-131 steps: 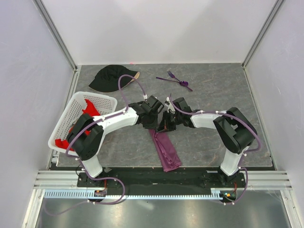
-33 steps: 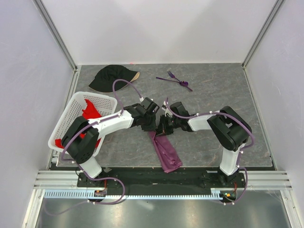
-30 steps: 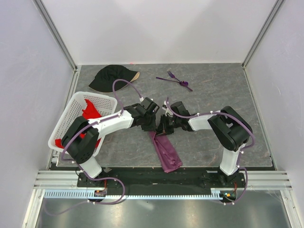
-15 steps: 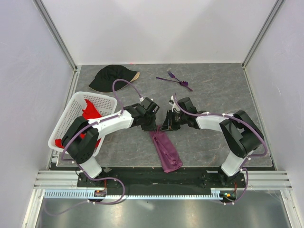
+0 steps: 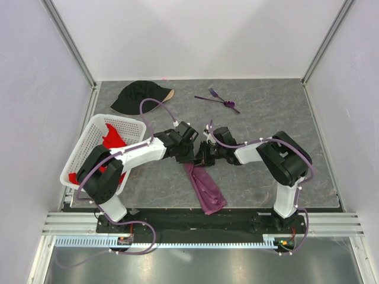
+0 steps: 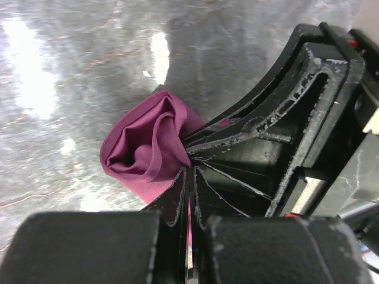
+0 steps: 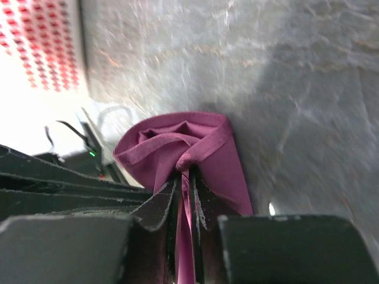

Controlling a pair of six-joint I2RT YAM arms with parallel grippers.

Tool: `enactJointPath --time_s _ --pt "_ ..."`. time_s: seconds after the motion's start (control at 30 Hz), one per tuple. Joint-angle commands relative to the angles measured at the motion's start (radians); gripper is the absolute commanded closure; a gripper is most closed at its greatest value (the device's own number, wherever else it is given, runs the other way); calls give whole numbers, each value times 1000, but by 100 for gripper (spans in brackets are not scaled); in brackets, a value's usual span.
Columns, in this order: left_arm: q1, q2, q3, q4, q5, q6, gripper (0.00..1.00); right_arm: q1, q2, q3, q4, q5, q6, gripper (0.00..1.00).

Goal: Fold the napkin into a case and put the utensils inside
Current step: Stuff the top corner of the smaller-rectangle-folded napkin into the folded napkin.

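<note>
So L gripper (image 6: 189,171) & R gripper (image 7: 186,173) pinch napkin (image 5: 205,188), far end.

thin plum cloth napkin (image 6: 139,151) with a slight sheen; glossy, perhaps stone-look grey table (image 6: 65,71)

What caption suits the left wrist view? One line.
Pinched: left end effector shut on the bunched plum napkin over the grey table.

Left gripper (image 5: 189,155) and right gripper (image 5: 203,157) meet at far end of strip-folded napkin (image 5: 205,189), probably both pinching it; utensils (image 5: 218,99) well apart.
</note>
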Motion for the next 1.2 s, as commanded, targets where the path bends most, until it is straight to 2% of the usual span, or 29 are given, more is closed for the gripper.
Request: enactJointPath --time_s 0.0,0.1,0.2,0.23,0.33,0.37,0.47,0.53,0.63,0.77,0.87,1.17 --pt "3 -26 -44 70 -22 -69 98 2 49 -46 383 -47 221 84" --pt "3 -40 -84 100 -59 -83 98 -12 46 -46 285 -41 152 83" --pt "6 -43 -71 87 -77 -63 98 -33 23 -76 262 -44 123 82" --pt "6 -44 -64 80 -88 -53 98 -38 -2 -76 209 -26 106 82" --pt "7 -57 -43 39 -120 -22 84 -39 -29 -69 123 -19 40 80" --pt "7 -64 -35 25 -129 -14 76 -39 -37 -66 107 -18 15 80" --pt "7 -116 -46 -12 -166 -2 65 -39 -77 -56 27 8 -29 78" --pt "7 -158 -54 -15 -168 3 64 -39 -95 -50 -6 13 -55 78" --pt "7 -173 -66 -18 -168 1 68 -39 -100 -49 -8 11 -57 77" --pt "13 -144 -54 -19 -168 4 84 -38 -83 -53 19 7 -42 78" --pt "21 -95 -32 -16 -163 16 93 -35 -57 -55 68 -4 -5 79" --pt "24 -9 -9 28 -119 26 98 -1 93 -3 242 -11 154 84"
